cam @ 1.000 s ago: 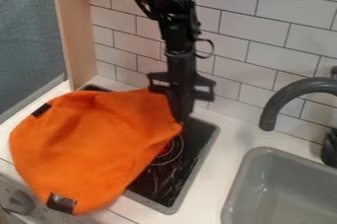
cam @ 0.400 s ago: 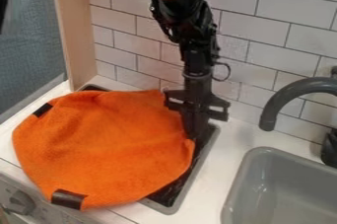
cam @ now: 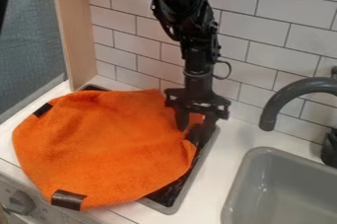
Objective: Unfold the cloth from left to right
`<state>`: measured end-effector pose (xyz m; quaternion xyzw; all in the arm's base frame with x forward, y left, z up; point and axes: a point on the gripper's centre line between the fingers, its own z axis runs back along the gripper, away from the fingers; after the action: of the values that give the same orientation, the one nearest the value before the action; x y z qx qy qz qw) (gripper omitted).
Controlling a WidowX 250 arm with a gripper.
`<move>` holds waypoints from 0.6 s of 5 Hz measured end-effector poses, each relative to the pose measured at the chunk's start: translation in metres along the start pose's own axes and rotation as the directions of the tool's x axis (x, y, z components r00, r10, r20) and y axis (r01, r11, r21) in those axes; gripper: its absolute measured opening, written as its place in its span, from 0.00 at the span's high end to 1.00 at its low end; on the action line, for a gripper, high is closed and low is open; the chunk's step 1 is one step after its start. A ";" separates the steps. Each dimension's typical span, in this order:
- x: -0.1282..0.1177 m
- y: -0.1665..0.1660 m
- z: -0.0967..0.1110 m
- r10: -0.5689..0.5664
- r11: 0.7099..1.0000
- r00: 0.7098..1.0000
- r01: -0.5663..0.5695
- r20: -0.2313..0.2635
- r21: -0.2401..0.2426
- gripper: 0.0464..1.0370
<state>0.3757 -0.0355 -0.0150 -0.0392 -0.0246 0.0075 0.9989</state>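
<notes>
The black arm (cam: pixel 187 11) comes in over the top edge, left of the middle, slopes down and to the right through its bulky upper joints, then straightens so that its wrist hangs nearly upright in front of the white tiled wall (cam: pixel 256 33). A thin dark loop (cam: pixel 224 69) sticks out from the right side of the wrist. The gripper (cam: pixel 195 128) points down at the right-hand part of the orange cloth (cam: pixel 99 144), its crosspiece dipping a little toward the right. The jaws stand apart, one toward the left over the cloth and the other near the right rim of the black stovetop (cam: pixel 164 195), with a bit of orange showing between them; they are not closed on it. The cloth lies spread in a broad, rounded shape over most of the stovetop, reaching past its left side onto the pale bench (cam: pixel 230 144) and over the front edge. It has shallow wrinkles, more of them toward the gripper, and two dark tags, one at its upper left (cam: pixel 43 110) and one at its lower edge (cam: pixel 68 200). Dark stovetop shows along the cloth's lower right side. A grey knob (cam: pixel 21 202) sits on the front panel at lower left. Farther right, a grey sink (cam: pixel 283 188) is set into the bench, with a dark curved faucet (cam: pixel 273 104) above it. A wooden panel (cam: pixel 74 30) stands upright behind the cloth at the left.
</notes>
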 end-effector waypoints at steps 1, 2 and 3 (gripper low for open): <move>-0.001 0.001 0.000 -0.008 1.000 1.000 0.008 -0.003 0.009 0.01; -0.007 0.002 0.001 -0.020 1.000 1.000 0.020 -0.018 0.009 0.03; -0.005 0.004 0.036 -0.026 0.999 0.997 0.024 0.068 0.031 0.04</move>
<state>0.3687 -0.0285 0.0205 -0.0235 -0.0589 -0.0033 0.9980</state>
